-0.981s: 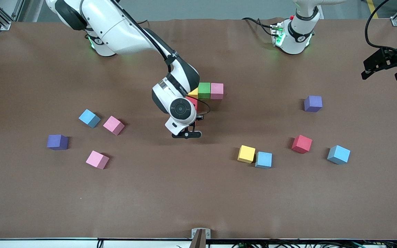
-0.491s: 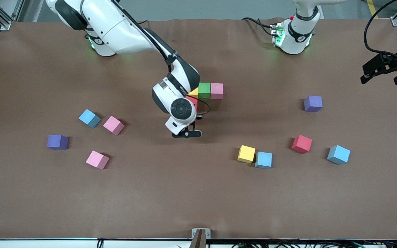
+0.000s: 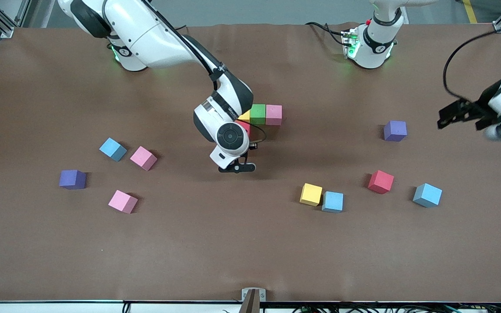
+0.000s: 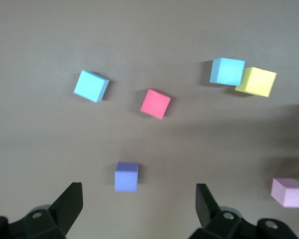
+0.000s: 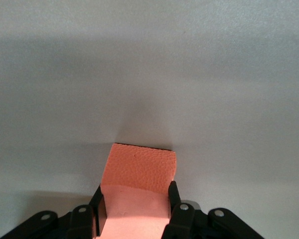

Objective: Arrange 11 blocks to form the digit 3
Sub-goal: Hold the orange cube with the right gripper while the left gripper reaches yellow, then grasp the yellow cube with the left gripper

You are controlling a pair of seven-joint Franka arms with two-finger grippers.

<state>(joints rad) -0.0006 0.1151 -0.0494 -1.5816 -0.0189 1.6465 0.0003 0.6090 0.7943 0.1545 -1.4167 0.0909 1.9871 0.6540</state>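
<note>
A short figure of touching cubes lies mid-table: yellow [image 3: 245, 116], green [image 3: 257, 114] and pink [image 3: 273, 114] in a row, with a red cube [image 3: 244, 127] against the yellow one. My right gripper [image 3: 236, 168] hangs just beside the red cube and is shut on an orange block [image 5: 139, 181], which my wrist hides in the front view. My left gripper [image 3: 455, 115] is open and empty in the air at the left arm's end, near a purple cube [image 3: 395, 131] that lies ahead of its jaws [image 4: 126, 176].
Loose toward the left arm's end: yellow [image 3: 311, 194] touching light blue [image 3: 332, 201], red [image 3: 380, 181], light blue [image 3: 427, 194]. Toward the right arm's end: light blue [image 3: 112, 149], pink [image 3: 143, 158], pink [image 3: 122, 201], purple [image 3: 72, 179].
My left gripper has swung in from the table's edge toward the purple cube. My right gripper with the orange block has barely shifted.
</note>
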